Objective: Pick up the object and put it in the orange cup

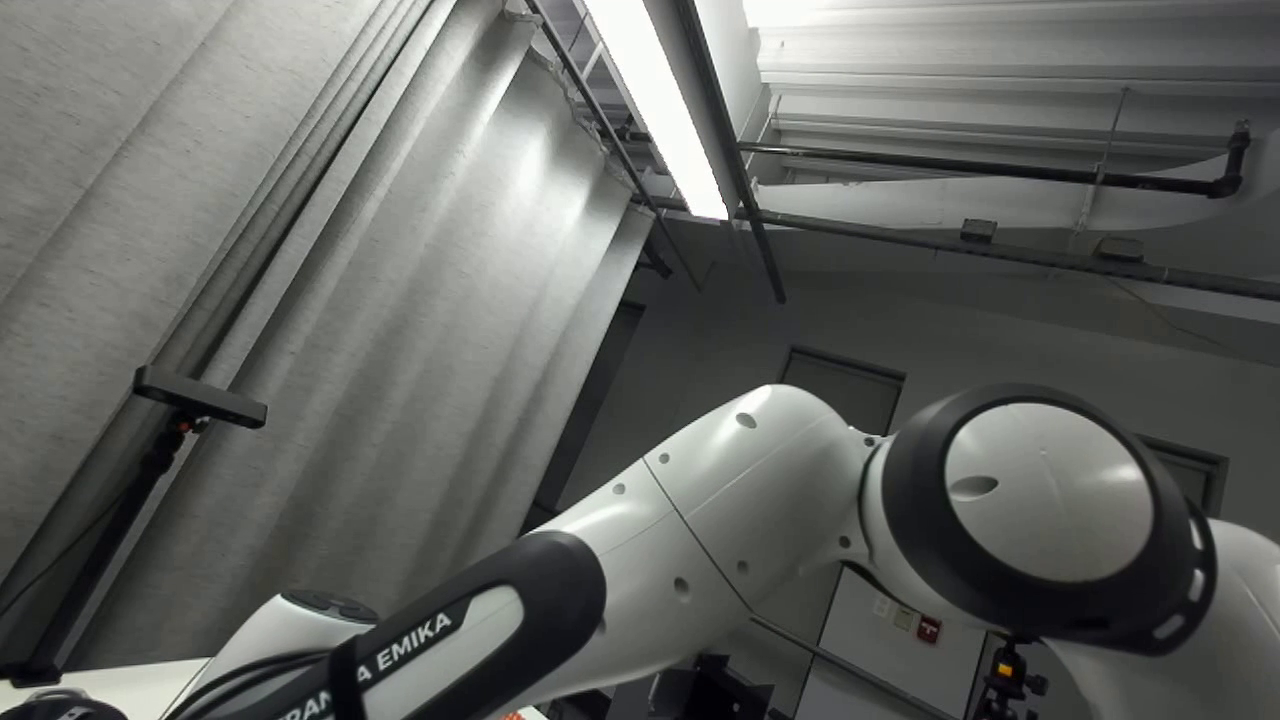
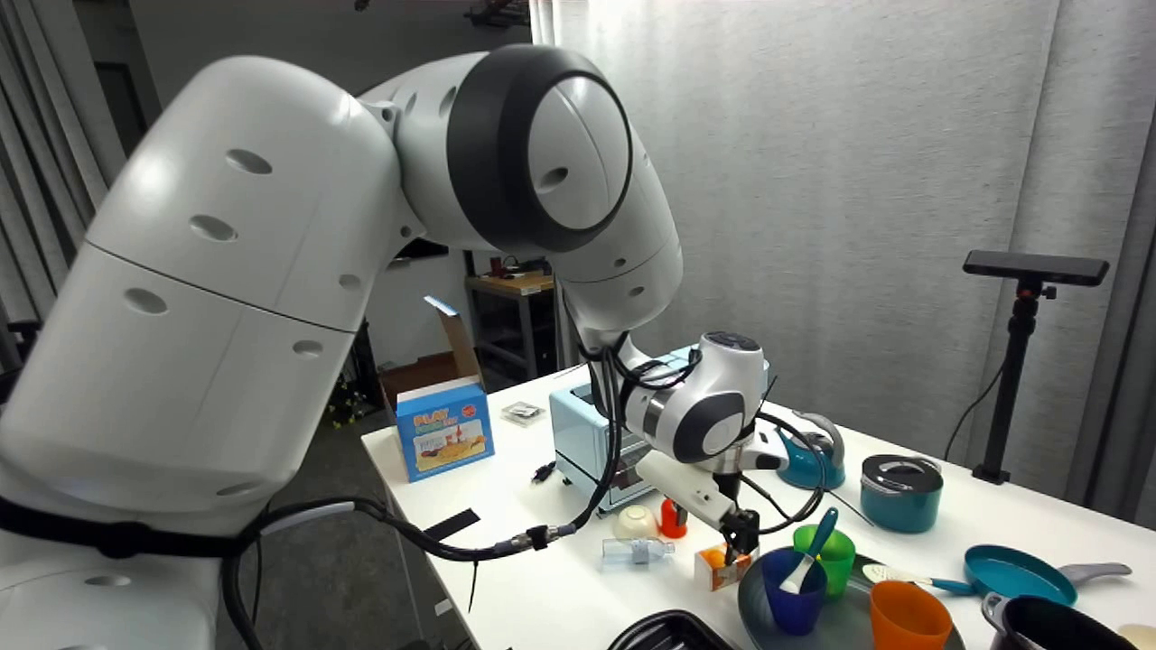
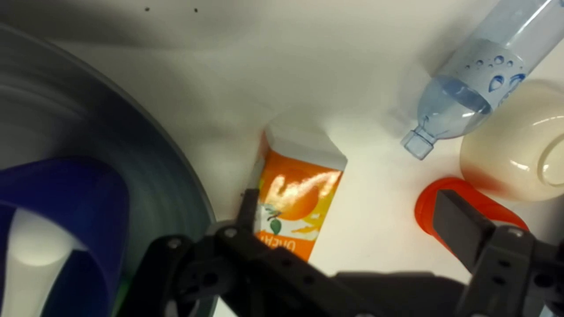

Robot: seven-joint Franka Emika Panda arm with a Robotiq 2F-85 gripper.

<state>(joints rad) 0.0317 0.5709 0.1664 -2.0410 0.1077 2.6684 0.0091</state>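
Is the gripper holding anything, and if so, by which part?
Nothing is held: the gripper stands open, one finger beside the orange-printed carton, the opposite one apart from it. Whether the near finger touches it, I can't tell.

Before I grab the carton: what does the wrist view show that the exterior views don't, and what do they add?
Only the wrist view shows the gripper plainly open, and the droplet print on the clear bottle.
Only outside it: the orange cup, light-blue appliance and teal pan in an exterior view, and the curtain in both exterior views.
Shared by the wrist view and an exterior view: the orange-printed carton, blue cup, grey plate, cream bowl and the same bottle.
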